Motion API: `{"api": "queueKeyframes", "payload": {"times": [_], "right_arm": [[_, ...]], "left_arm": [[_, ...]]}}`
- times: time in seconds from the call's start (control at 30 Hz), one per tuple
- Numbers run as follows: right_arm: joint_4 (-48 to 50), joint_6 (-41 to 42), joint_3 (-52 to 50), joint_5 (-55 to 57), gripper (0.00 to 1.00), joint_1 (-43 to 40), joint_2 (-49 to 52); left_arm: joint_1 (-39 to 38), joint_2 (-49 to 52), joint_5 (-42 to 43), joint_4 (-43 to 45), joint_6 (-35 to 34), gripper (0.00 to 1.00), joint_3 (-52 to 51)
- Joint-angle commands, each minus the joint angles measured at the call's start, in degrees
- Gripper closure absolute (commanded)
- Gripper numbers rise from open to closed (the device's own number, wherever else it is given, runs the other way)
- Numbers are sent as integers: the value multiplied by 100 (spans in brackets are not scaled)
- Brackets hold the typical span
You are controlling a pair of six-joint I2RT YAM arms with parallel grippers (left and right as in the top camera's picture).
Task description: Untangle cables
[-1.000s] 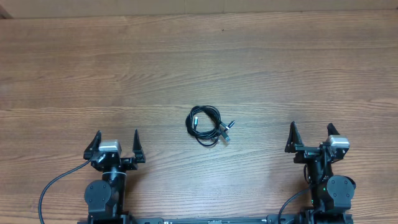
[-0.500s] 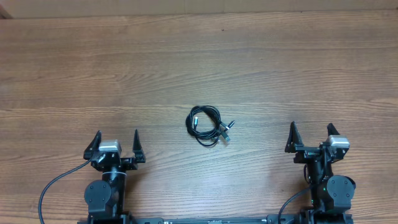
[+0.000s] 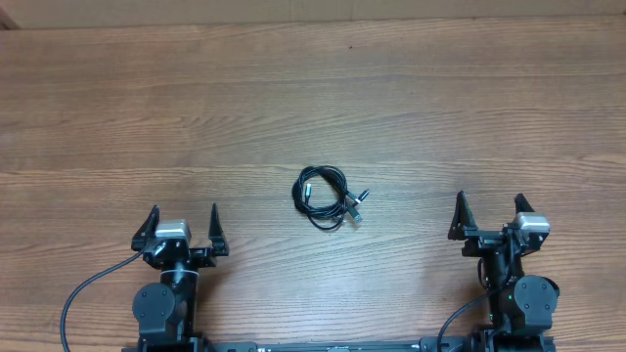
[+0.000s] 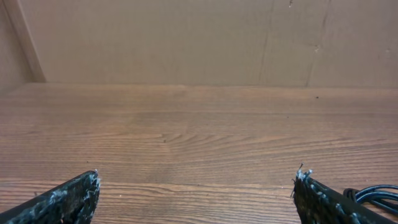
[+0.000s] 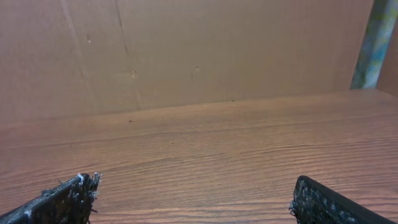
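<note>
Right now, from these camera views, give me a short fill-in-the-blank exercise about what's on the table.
1. The coiled cables on the wooden table are ____ in colour.
2. The left gripper and the right gripper both stand ____, holding nothing.
3. Of the two wrist views, only the ____ one shows part of the cables.

Missing words: black; open; left.
</note>
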Motion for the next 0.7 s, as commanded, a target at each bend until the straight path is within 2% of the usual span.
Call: {"api": "queueKeyframes", "payload": {"times": [0.0,0.13,0.67], "right_arm": [[35,-9,-59,13,0,26,-39],[35,-9,-59,13,0,26,-39],[35,-9,-59,13,0,26,-39]], "left_arm": [[24,-37,79,13,-85,0,-39],[24,-37,262,31,-872,1,-39],[24,-35,238,31,-743,0,-37]]}}
